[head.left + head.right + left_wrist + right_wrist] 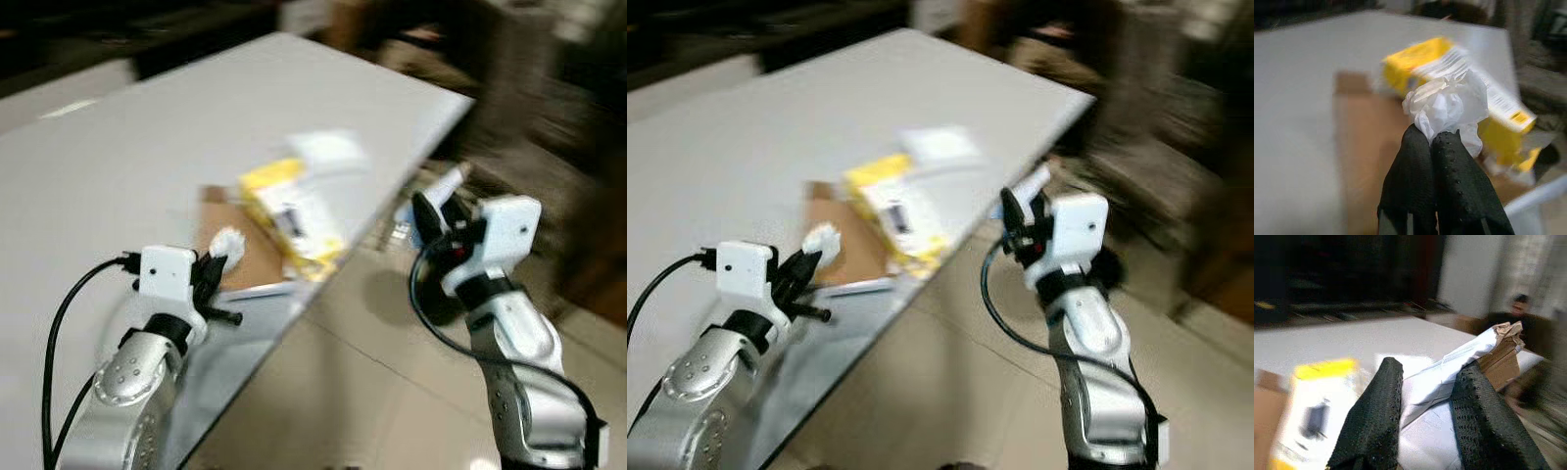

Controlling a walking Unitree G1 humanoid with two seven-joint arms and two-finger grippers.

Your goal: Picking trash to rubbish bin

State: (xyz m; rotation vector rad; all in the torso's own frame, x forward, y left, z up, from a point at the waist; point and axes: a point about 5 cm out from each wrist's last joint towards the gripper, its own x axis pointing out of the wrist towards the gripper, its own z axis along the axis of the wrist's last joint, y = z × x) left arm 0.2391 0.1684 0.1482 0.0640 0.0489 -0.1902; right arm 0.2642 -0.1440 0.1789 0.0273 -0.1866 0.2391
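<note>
My left gripper is shut on a crumpled white tissue, held just above the white table near its front edge. My right gripper is raised off the table's right side, over the floor, and is shut on a white and brown paper wrapper. A yellow and white box lies on a flat piece of brown cardboard on the table, between the two grippers. White paper lies just behind the box. The views are blurred.
The table's edge runs diagonally from the far right toward me. Beige tiled floor lies to the right of it. Dark furniture and clutter stand at the back right. A person sits far behind the table.
</note>
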